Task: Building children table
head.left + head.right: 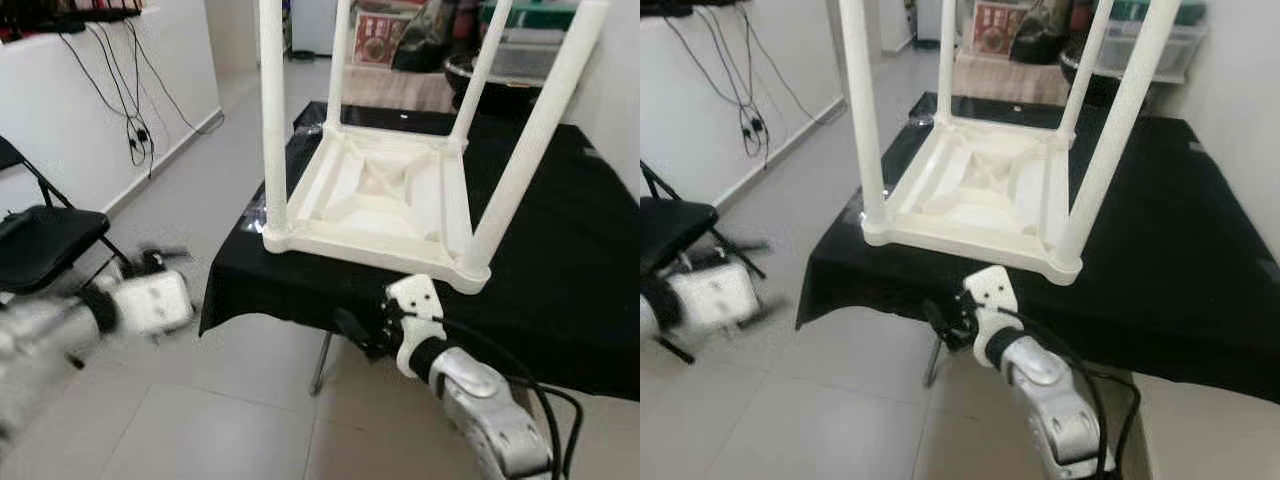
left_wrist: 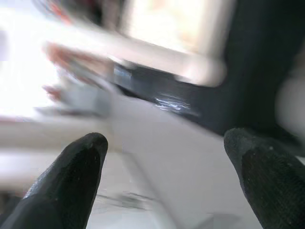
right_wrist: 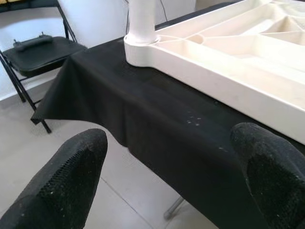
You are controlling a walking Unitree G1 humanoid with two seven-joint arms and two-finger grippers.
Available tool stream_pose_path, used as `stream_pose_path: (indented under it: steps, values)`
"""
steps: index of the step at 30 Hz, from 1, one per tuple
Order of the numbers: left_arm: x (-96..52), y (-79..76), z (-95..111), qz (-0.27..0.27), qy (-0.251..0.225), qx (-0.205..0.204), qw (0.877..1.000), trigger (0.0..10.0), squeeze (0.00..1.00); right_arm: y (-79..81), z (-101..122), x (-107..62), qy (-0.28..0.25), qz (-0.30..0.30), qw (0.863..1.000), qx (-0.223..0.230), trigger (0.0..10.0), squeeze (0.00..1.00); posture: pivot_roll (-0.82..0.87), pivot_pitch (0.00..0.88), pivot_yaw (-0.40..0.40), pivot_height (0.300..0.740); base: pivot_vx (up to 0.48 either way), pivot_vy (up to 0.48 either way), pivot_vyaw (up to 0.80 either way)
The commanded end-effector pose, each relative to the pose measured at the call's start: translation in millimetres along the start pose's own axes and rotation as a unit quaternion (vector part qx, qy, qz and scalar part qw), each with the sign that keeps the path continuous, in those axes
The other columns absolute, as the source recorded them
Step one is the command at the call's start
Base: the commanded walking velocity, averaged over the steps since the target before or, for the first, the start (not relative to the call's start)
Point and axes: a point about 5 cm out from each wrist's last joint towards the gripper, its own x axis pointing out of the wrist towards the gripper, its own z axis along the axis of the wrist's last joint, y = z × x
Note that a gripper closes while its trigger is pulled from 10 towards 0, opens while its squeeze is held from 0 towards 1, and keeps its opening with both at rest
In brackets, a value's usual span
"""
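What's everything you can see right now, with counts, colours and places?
Children's table: one, white, upside down on the cloth, four legs pointing up.
Black cloth: one, draped over a work table.
Folding chair: one, black, on the robot's left by the wall.
Cables: several, black, hanging down the white wall.
Left gripper: open, blurred, low beside the chair.
Right gripper: open, just below the cloth's front edge.

Floor [image 1: 230, 390]: pale glossy tiles, running back into a further room.
Left wall [image 1: 60, 110]: white — black cables [image 1: 130, 100] hang down it toward the skirting.
Folding chair [image 1: 40, 245]: black, by the left wall.
Work table [image 1: 560, 290]: draped in black cloth — one metal leg [image 1: 322, 362] shows under its near edge.
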Motion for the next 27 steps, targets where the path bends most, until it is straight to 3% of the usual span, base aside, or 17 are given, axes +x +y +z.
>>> stream_pose_path:
  steps: [1,6,14,15,17,19,22,23,24,25,26,27]
  values:
    - [6.7,11.6,14.2,-0.01,-0.042,0.067,0.997,10.0,0.0,-0.3,-2.8,0.6,0.004,-0.002,1.0,-0.004,10.0,0.0,0.05,0.022,-0.06,0.74,0.0,0.0,0.0]
    - [22.9,30.9,27.5,0.005,-0.081,0.116,0.99,10.0,0.0,1.1,-5.1,2.0,0.011,0.001,1.0,-0.006,10.0,0.0,0.04,0.012,-0.053,0.74,0.0,0.0,0.0]
    - [35.2,15.8,33.2,-0.001,-0.111,0.094,0.989,10.0,0.0,2.8,-7.0,2.0,0.016,-0.002,1.0,-0.001,10.0,0.0,0.02,0.006,-0.042,0.74,0.0,0.0,-0.8]
    - [40.0,-1.1,35.8,-0.003,-0.129,0.049,0.99,10.0,0.0,3.2,-5.8,2.2,0.008,0.0,1.0,0.007,10.0,0.0,0.03,0.008,-0.033,0.74,0.0,0.0,0.0]
    - [41.6,-8.7,36.4,-0.003,-0.133,0.026,0.991,10.0,0.0,3.4,-5.0,2.3,0.003,0.002,1.0,0.012,10.0,0.0,0.03,0.008,-0.033,0.74,0.0,0.0,0.0]
    - [46.9,-33.8,35.7,0.01,-0.127,-0.067,0.99,10.0,0.0,4.5,-3.5,2.4,-0.004,0.011,1.0,0.02,10.0,0.0,0.04,0.012,-0.029,0.74,0.0,0.0,0.0]
    - [48.7,-43.2,35.7,0.015,-0.123,-0.102,0.987,10.0,0.0,4.9,-3.1,2.4,-0.005,0.014,1.0,0.02,10.0,0.0,0.04,0.013,-0.03,0.74,0.0,0.0,0.0]
    - [53.3,-57.5,38.8,0.036,-0.119,-0.182,0.975,10.0,0.0,5.3,-2.4,2.5,-0.006,0.016,1.0,0.02,10.0,0.0,0.03,0.014,-0.034,0.74,0.0,0.0,0.0]
    - [53.3,-57.5,38.8,0.036,-0.119,-0.182,0.975,10.0,0.0,5.3,-2.4,2.5,-0.006,0.016,1.0,0.02,10.0,0.0,0.03,0.014,-0.034,0.74,0.0,0.0,0.0]
    - [61.3,-86.8,50.8,0.093,-0.103,-0.375,0.916,10.0,0.0,4.9,-1.8,2.2,-0.008,0.015,1.0,0.021,10.0,0.0,0.03,0.015,-0.038,0.74,0.0,0.0,0.0]
    - [61.3,-86.8,50.8,0.093,-0.103,-0.375,0.916,10.0,0.0,4.9,-1.8,2.2,-0.008,0.015,1.0,0.021,10.0,0.0,0.03,0.015,-0.038,0.74,0.0,0.0,0.0]
    - [63.0,-97.5,55.6,0.107,-0.094,-0.44,0.886,10.0,0.0,4.6,-1.5,2.1,-0.009,0.014,1.0,0.022,10.0,0.0,0.03,0.015,-0.038,0.74,0.0,0.0,0.0]
